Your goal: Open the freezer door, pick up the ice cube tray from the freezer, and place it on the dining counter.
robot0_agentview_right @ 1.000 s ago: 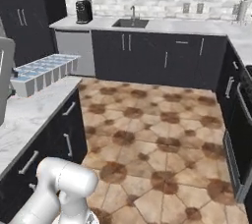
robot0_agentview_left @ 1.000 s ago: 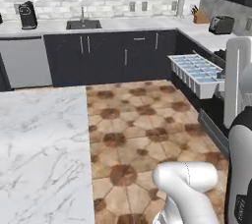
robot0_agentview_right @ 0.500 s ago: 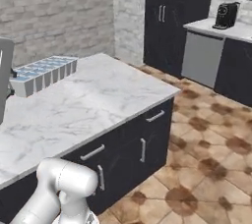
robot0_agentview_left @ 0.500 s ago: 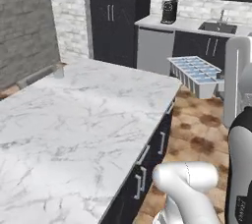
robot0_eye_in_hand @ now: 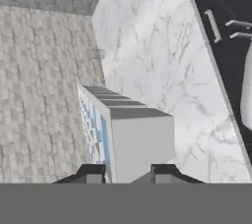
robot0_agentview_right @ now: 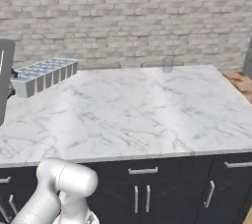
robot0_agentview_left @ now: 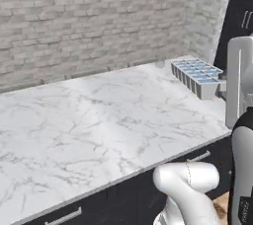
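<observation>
Fingertips (robot0_eye_in_hand: 92, 173) sat either side of the near end wall of the ice cube tray (robot0_eye_in_hand: 129, 139) in the hand view, so I read the gripper (robot0_eye_in_hand: 127, 174) as clamped on the tray, carried level with its blue cells facing up. Over the last second the base had swung round: the tiled floor, sink and dark cabinets that filled both base views gave way to the dining counter (robot0_agentview_left: 99, 120) straight ahead, while the tray kept its place in each view, so it travelled with the arm rather than moving on its own. In the left base view the tray (robot0_agentview_left: 197, 77) hung over the far right part of the slab, and in the right base view the tray (robot0_agentview_right: 45, 74) showed at the left end of the dining counter (robot0_agentview_right: 147, 115); I could not tell whether it already touched the marble. I judged the carry nearly finished, with lowering and letting go remaining. A small translucent glass (robot0_agentview_right: 168, 64) stood near the far edge by the brick wall (robot0_agentview_right: 128, 16), well apart from the tray, and nothing lay between the tray and the marble beneath it.
</observation>
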